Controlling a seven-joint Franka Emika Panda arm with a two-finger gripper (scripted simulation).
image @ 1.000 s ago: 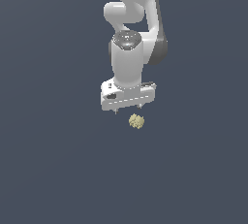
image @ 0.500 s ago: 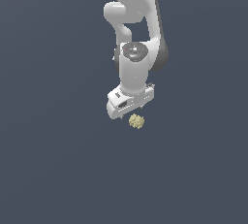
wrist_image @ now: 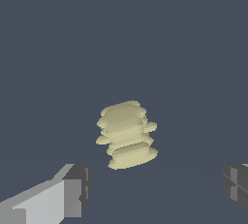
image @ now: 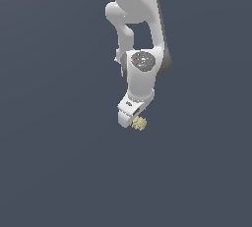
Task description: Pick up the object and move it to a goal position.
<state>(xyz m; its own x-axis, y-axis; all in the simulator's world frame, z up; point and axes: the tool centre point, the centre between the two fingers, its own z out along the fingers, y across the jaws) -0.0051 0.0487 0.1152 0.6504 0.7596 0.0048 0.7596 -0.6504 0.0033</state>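
Note:
The object (image: pixel 140 124) is a small lumpy pale yellow-beige clump lying on the dark grey floor. In the wrist view the object (wrist_image: pixel 126 134) shows as a ridged stack of pale lobes between and a little beyond the two fingers. My white gripper (image: pixel 131 121) hangs tilted right over it, its lower end touching or nearly touching the clump in the exterior view. The gripper (wrist_image: pixel 157 189) is open, with one finger (wrist_image: pixel 72 191) and the other finger (wrist_image: pixel 236 184) wide apart and nothing between the pads.
The plain dark grey floor (image: pixel 59 172) fills both views. The white arm (image: pixel 138 19) rises above the gripper toward the top of the exterior view.
The arm has lowered and swung the gripper into a tilt, bringing it down onto the spot beside the object. The object has not moved.

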